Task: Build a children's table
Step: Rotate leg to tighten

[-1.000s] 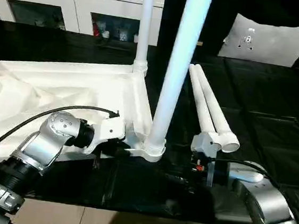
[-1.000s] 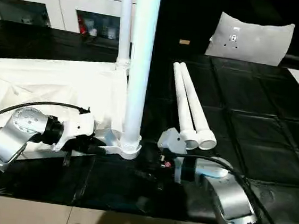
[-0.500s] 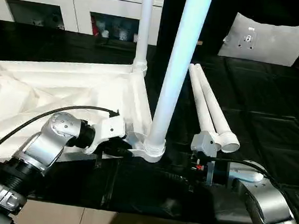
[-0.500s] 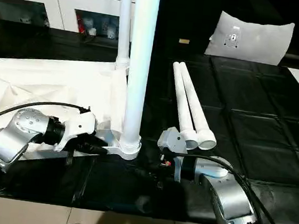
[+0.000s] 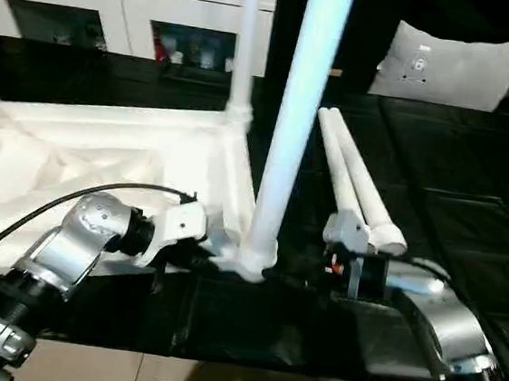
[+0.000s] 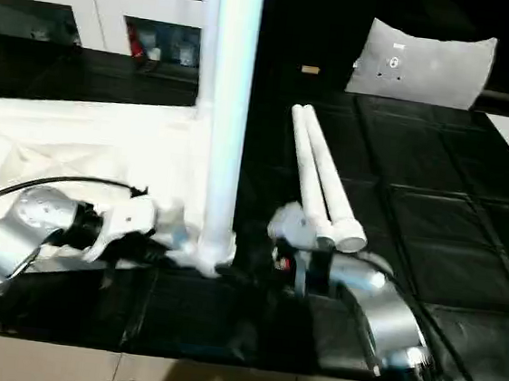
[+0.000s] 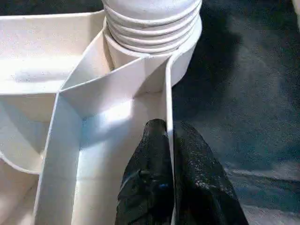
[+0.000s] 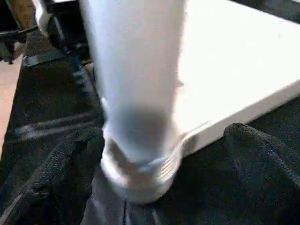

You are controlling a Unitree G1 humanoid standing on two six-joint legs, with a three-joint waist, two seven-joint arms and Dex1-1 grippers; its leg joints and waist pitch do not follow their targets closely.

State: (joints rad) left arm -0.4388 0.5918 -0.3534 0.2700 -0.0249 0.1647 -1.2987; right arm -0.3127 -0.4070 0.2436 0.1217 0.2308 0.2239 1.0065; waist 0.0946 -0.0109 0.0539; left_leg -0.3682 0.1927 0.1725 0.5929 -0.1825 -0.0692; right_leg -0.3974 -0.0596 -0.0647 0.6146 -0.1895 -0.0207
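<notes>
Left claw pinches tabletop rim; right claw spread wide around leg

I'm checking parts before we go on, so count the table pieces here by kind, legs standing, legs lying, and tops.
Legs standing in sockets: 2
Legs lying loose: 2
Tabletop: 1
Total: 5
</notes>
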